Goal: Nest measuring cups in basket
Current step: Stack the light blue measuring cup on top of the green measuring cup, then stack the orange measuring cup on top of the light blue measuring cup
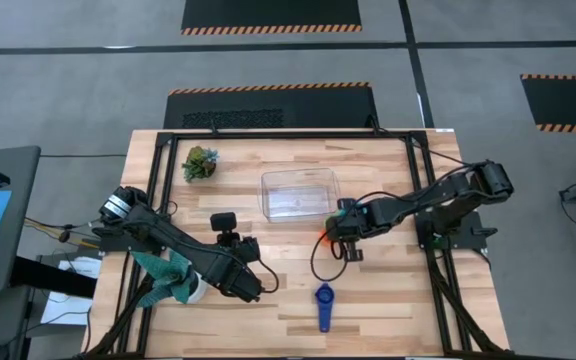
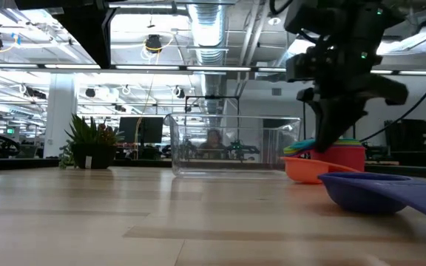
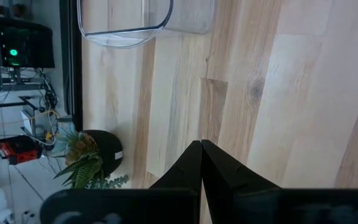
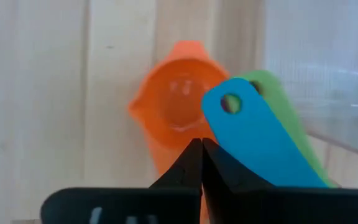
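Observation:
The clear basket (image 1: 298, 193) stands mid-table, seen too in the low view (image 2: 231, 144). Just near of its right corner lies an orange cup (image 4: 178, 102) beside a red cup (image 2: 344, 157) with other cups nested in it. Their light blue handle (image 4: 253, 134) and green handle (image 4: 286, 115) fan out. My right gripper (image 4: 202, 142) is shut and points down at this cluster (image 1: 326, 240). A dark blue cup (image 1: 324, 305) rests alone on its bowl near the near edge (image 2: 368, 192). My left gripper (image 1: 258, 288) is shut over bare wood at the near left (image 3: 201, 143). My right gripper comes down from above with its shut fingers (image 2: 333, 129) right at the stacked cups, beside the light blue handle (image 4: 241, 127). The right wrist view shows nothing between its fingers, so it holds no handle.
A teal leafy plant in a pot (image 1: 200, 163) (image 2: 89, 144) stands at the far left of the table, left of the basket. Black frame rails run along the table's edges. Open wood lies between the left arm and the cups.

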Controlling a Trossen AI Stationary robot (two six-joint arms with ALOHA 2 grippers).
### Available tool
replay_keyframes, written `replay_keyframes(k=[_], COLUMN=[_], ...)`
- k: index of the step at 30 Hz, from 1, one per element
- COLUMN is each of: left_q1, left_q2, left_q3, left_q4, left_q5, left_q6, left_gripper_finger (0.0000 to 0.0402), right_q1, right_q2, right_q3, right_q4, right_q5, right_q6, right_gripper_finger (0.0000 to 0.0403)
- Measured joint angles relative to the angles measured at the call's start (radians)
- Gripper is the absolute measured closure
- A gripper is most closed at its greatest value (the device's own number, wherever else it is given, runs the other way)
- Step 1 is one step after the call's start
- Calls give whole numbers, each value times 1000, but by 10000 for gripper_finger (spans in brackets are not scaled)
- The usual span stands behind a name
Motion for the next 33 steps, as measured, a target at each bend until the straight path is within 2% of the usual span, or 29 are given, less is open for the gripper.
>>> replay_keyframes(k=[9, 18, 22, 26, 33], left_q1=[0, 0, 0, 0, 0], left_q2=[0, 0, 0, 0, 0], left_q3=[0, 0, 0, 0, 0], left_q4=[1, 31, 56, 71, 76], left_q5=[0, 0, -1, -1, -2], left_q6=[-1, -8, -9, -10, -11], left_gripper_finger=[402, 401, 402, 401, 402], right_q1=[3, 90, 152, 191, 200], right_q2=[-1, -1, -1, 35, 177], right_q3=[1, 144, 168, 167, 166], right_q4=[55, -112, -130, -128, -79], right_q5=[12, -1, -6, 77, 175], right_q6=[5, 79, 80, 120, 171], right_gripper_finger=[382, 380, 384, 384, 387])
